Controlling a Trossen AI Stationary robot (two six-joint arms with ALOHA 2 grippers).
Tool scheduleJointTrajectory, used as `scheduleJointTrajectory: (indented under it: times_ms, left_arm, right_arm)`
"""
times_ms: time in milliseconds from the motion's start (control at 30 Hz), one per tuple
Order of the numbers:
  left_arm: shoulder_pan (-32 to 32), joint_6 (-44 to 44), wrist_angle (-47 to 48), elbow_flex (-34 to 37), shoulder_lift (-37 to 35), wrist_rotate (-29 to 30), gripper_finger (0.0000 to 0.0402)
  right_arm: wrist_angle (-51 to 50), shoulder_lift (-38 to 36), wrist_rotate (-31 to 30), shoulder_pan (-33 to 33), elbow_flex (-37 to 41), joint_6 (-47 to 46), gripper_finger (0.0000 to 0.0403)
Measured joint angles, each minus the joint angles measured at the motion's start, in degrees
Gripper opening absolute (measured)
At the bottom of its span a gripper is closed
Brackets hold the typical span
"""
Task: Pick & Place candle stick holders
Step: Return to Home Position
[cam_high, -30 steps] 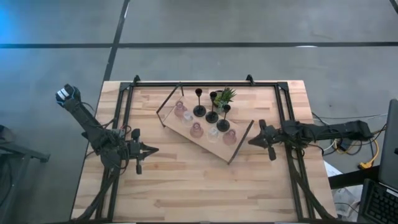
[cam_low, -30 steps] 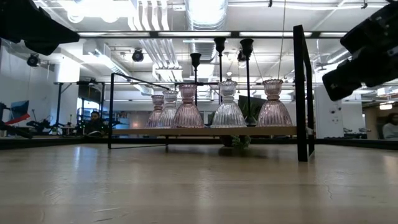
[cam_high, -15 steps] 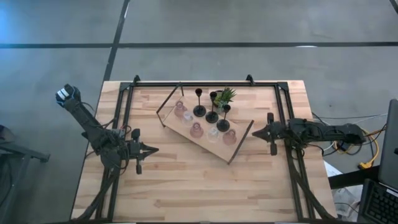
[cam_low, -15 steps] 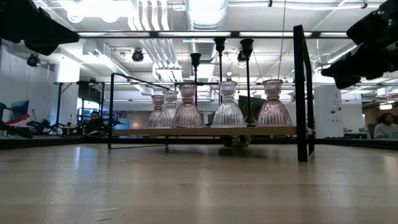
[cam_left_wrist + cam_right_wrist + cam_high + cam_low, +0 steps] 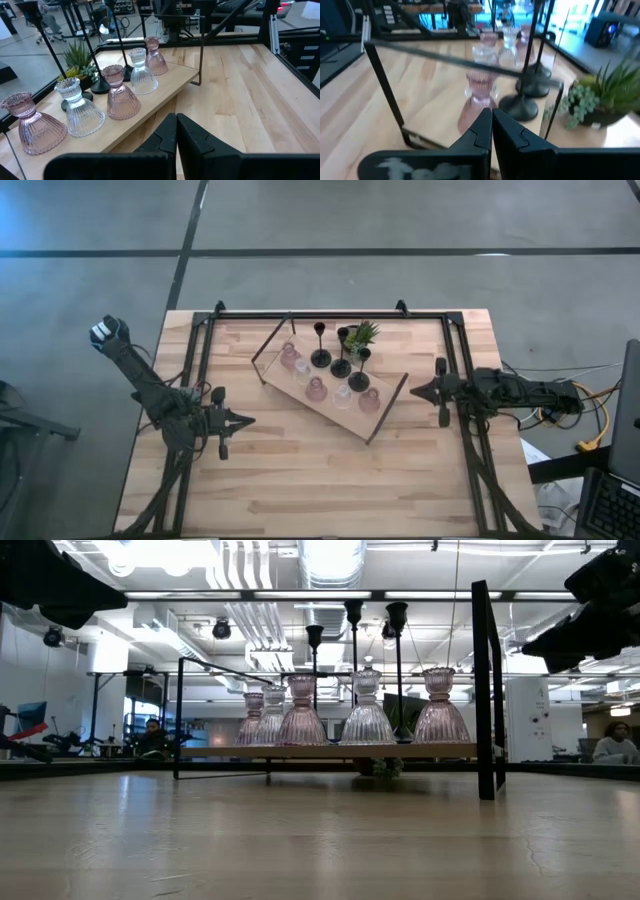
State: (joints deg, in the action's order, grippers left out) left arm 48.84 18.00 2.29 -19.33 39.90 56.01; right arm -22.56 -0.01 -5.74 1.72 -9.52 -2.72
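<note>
All holders (image 5: 330, 375) stand on the shelf (image 5: 335, 416), which lies diagonally at the middle of the surface (image 5: 300, 480). The right claw (image 5: 414, 392), closed and empty, points at the shelf's end, near but apart. The left claw (image 5: 247, 420), closed and empty, waits farther off.

Grey concrete floor (image 5: 400, 215) surrounds the wooden table (image 5: 300, 490), with a dark seam (image 5: 400, 252) running across it past the table's far edge. Behind the right gripper (image 5: 414, 392), off the table, loose cables (image 5: 590, 420) trail, one of them yellow. Well behind the left gripper (image 5: 250, 420), a blue glow (image 5: 12, 210) tints the floor's corner. The low view looks into an open workshop with white ducts (image 5: 240, 610) and bright ceiling lights (image 5: 330, 555). A seated person (image 5: 153, 737) is far off on one side and another person (image 5: 612, 745) on the other.
</note>
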Motion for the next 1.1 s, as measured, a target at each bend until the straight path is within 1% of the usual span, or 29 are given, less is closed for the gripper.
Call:
scheduleJointTrajectory:
  times_ms: [167, 400, 1100]
  left_arm:
    - [0.0, 0.0, -0.01, 0.0, 0.0, 0.0, 0.0014]
    - [0.0, 0.0, -0.03, 0.0, -0.02, 0.0, 0.0014]
    - [0.0, 0.0, -0.09, 0.0, -0.02, 0.0, 0.0014]
  right_arm:
    - [-4.34, 0.18, 0.12, 0.0, 0.08, -1.29, 0.0008]
    - [-4.25, 0.14, 2.8, 0.0, 0.76, -2.85, 0.0008]
    - [-4.23, 0.9, 3.17, 0.0, 0.87, -2.86, 0.0009]
